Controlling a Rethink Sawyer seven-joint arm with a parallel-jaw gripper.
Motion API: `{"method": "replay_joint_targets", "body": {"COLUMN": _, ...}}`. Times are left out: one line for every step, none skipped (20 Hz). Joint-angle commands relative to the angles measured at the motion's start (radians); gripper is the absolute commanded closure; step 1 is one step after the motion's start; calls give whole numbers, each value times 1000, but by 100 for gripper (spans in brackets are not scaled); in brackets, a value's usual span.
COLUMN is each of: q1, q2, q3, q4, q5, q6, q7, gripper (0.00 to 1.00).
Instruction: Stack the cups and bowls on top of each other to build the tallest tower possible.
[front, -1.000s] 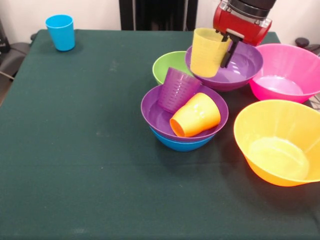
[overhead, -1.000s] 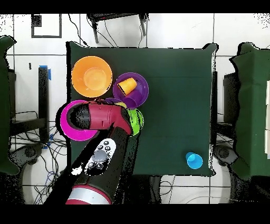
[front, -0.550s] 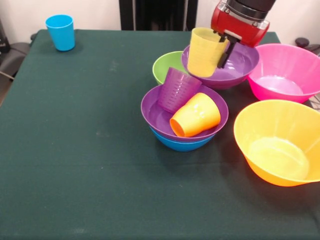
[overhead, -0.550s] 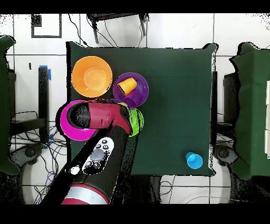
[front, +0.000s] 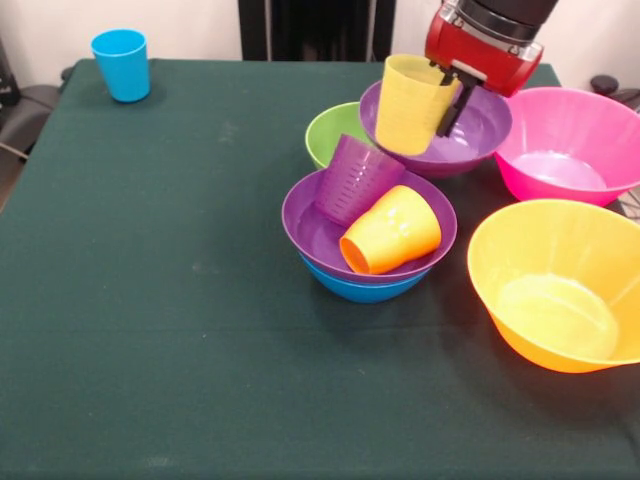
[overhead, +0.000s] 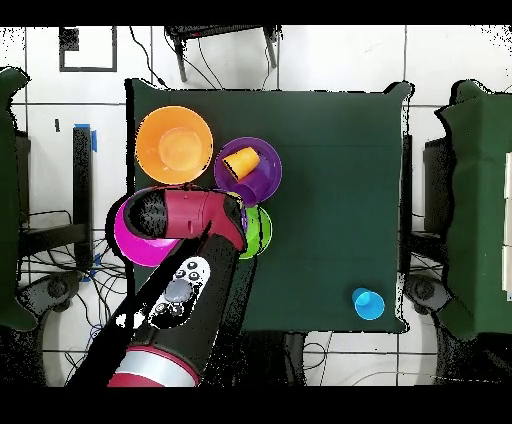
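My gripper (front: 449, 96) is shut on the wall of the yellow cup (front: 410, 105), which hangs tilted inside a purple bowl (front: 470, 140). That bowl leans on the green bowl (front: 335, 130) behind the tower. The tower is a blue bowl (front: 365, 290) with a second purple bowl (front: 310, 235) nested in it. A purple cup (front: 355, 180) leans in it and an orange cup (front: 392, 230) lies on its side. The blue cup (front: 121, 63) stands alone at the far left corner. In the overhead view the arm (overhead: 195, 215) hides the gripper and the yellow cup.
A large pink bowl (front: 570, 150) and a large orange bowl (front: 560, 290) sit at the right, close to the table's edge. The overhead view shows the orange bowl (overhead: 174, 144), pink bowl (overhead: 130, 240), green bowl (overhead: 257, 228) and blue cup (overhead: 368, 303).
The gripper has hardly moved the yellow cup in the front view. The purple bowl around it has shifted to the left, further over the green bowl.
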Motion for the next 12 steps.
{"method": "replay_joint_targets", "body": {"q1": 5, "q2": 11, "q3": 88, "q4": -57, "q5": 56, "q6": 112, "q7": 187, "gripper": 100}}
{"method": "replay_joint_targets", "body": {"q1": 4, "q2": 8, "q3": 93, "q4": -58, "q5": 64, "q6": 115, "q7": 187, "gripper": 100}}
{"method": "replay_joint_targets", "body": {"q1": 3, "q2": 5, "q3": 98, "q4": -59, "q5": 71, "q6": 119, "q7": 186, "gripper": 100}}
{"method": "replay_joint_targets", "body": {"q1": 3, "q2": 5, "q3": 101, "q4": -61, "q5": 77, "q6": 122, "q7": 184, "gripper": 100}}
{"method": "replay_joint_targets", "body": {"q1": 2, "q2": 4, "q3": 105, "q4": -62, "q5": 83, "q6": 122, "q7": 182, "gripper": 100}}
{"method": "replay_joint_targets", "body": {"q1": 1, "q2": 3, "q3": 108, "q4": -62, "q5": 89, "q6": 119, "q7": 181, "gripper": 100}}
{"method": "replay_joint_targets", "body": {"q1": 0, "q2": 3, "q3": 111, "q4": -62, "q5": 95, "q6": 115, "q7": 180, "gripper": 100}}
{"method": "replay_joint_targets", "body": {"q1": -3, "q2": 1, "q3": 118, "q4": -57, "q5": 101, "q6": 100, "q7": 175, "gripper": 100}}
{"method": "replay_joint_targets", "body": {"q1": -2, "q2": 2, "q3": 121, "q4": -54, "q5": 108, "q6": 89, "q7": 174, "gripper": 100}}
{"method": "replay_joint_targets", "body": {"q1": 0, "q2": 6, "q3": 119, "q4": -58, "q5": 113, "q6": 87, "q7": 177, "gripper": 100}}
{"method": "replay_joint_targets", "body": {"q1": 3, "q2": 9, "q3": 118, "q4": -63, "q5": 121, "q6": 89, "q7": 182, "gripper": 100}}
{"method": "replay_joint_targets", "body": {"q1": 1, "q2": 10, "q3": 123, "q4": -65, "q5": 129, "q6": 88, "q7": 182, "gripper": 100}}
